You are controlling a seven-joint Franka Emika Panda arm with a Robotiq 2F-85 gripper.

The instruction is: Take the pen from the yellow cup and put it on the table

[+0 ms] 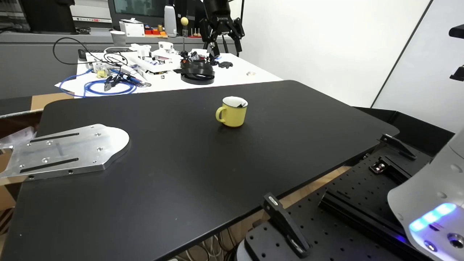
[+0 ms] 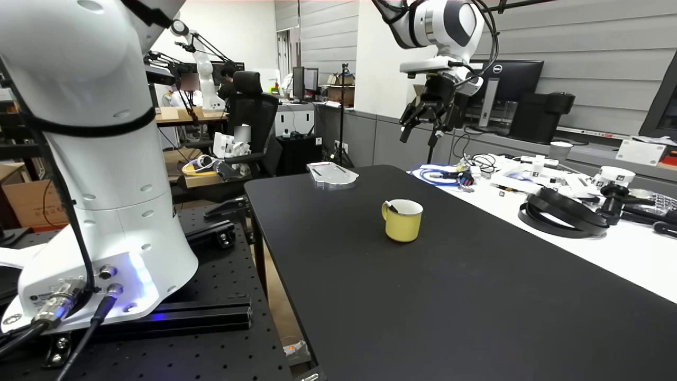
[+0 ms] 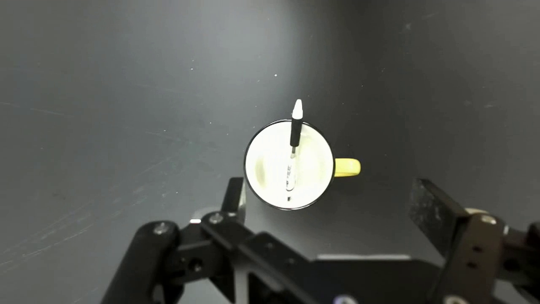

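Nearest the wrist camera, the gripper (image 3: 328,186) is spread wide and empty; below, the pen (image 3: 295,137) leans in the yellow cup (image 2: 403,228), white end past the rim — probably light, stiff and slick, best pinched on the black stretch there. Farther down, toward the table (image 3: 147,105), its clear-looking barrel melts into the glaring inside — the lower end is hard to make out.

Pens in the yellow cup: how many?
1. In the wrist view, the pen leans in the yellow cup on the table, its white end past the rim. Seen from above, the inside shows no second pen, so none looks hidden.
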